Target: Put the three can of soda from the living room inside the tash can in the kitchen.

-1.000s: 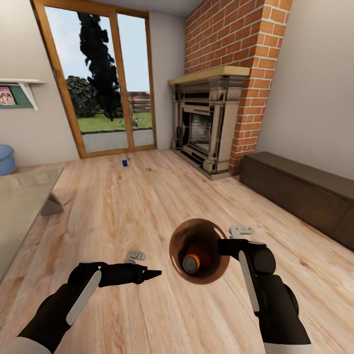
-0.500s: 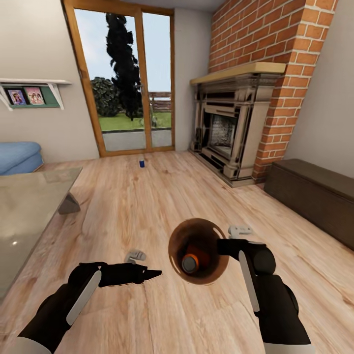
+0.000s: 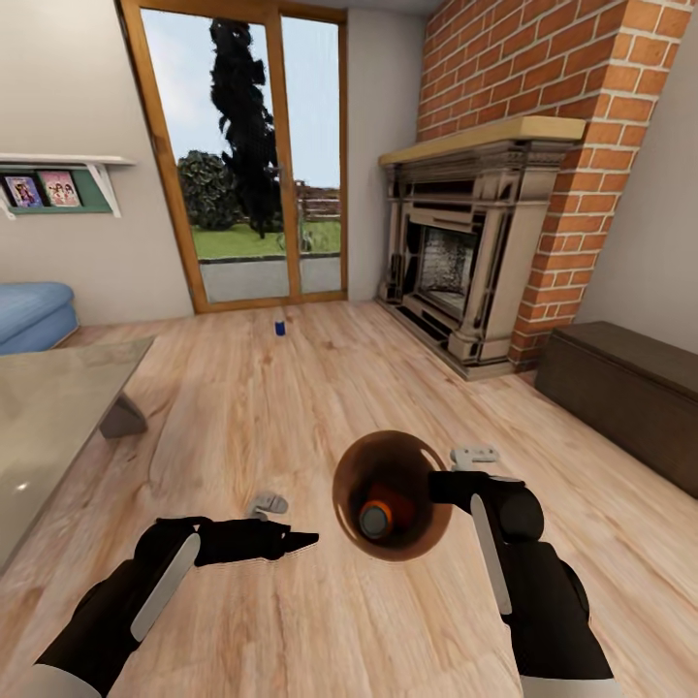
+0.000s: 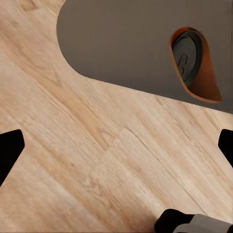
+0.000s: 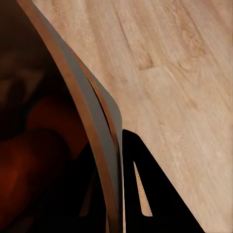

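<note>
Fingers of the right gripper (image 3: 438,487) pinch the bucket (image 3: 392,494) by its thin wall at about three o'clock on the rim, carrying it above the plank floor (image 3: 291,407); the right wrist view shows one dark finger (image 5: 145,194) pressed against the outside of that wall. The left gripper (image 3: 302,538) hangs empty at roughly eight o'clock from the bucket; in the left wrist view its dark tips sit wide apart. One orange can (image 3: 378,517) lies in the bucket, so at least one is collected, though a second may be hidden beneath it. A blue can (image 3: 279,328) stands far off at twelve o'clock, near the glass door (image 3: 242,165). By my reckoning, that pickup and the trip to the kitchen remain.
</note>
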Available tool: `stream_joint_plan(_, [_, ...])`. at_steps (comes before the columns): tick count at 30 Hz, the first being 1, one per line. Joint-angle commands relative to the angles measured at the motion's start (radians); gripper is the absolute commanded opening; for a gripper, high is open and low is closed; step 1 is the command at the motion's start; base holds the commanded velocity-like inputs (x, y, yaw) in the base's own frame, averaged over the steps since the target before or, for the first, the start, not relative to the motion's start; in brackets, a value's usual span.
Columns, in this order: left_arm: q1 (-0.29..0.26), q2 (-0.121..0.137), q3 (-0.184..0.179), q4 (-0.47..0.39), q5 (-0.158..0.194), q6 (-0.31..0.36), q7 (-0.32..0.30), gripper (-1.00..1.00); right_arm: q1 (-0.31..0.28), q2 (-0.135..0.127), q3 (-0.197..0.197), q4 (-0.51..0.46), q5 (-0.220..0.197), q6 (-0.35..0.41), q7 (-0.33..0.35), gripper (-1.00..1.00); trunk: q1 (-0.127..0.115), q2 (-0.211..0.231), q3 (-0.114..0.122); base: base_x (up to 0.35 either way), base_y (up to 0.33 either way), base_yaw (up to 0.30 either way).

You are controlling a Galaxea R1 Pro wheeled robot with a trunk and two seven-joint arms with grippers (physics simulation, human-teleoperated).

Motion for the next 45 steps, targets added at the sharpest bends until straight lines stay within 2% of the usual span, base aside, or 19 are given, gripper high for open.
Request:
stream_joint_plan(1, [0.0, 0.0, 0.0, 0.0, 0.0, 0.0, 0.0, 1.0, 0.0, 0.0, 0.0, -0.001, -0.019, 0.0, 0.003, -1.0, 0.0, 0.0, 0.0, 0.337, 0.0, 0.0])
stream_joint_plan(40, [0.0, 0.001, 0.001, 0.0, 0.0, 0.0, -0.002, 1.0, 0.0, 0.001, 0.0, -0.001, -0.02, 0.0, 0.003, -1.0, 0.0, 0.0, 0.0, 0.338, 0.0, 0.0])
stream_joint_plan(45, [0.0, 0.001, 0.0, 0.0, 0.0, 0.0, -0.002, 1.0, 0.0, 0.0, 0.0, -0.001, -0.02, 0.0, 0.003, -1.0, 0.0, 0.0, 0.0, 0.338, 0.0, 0.151])
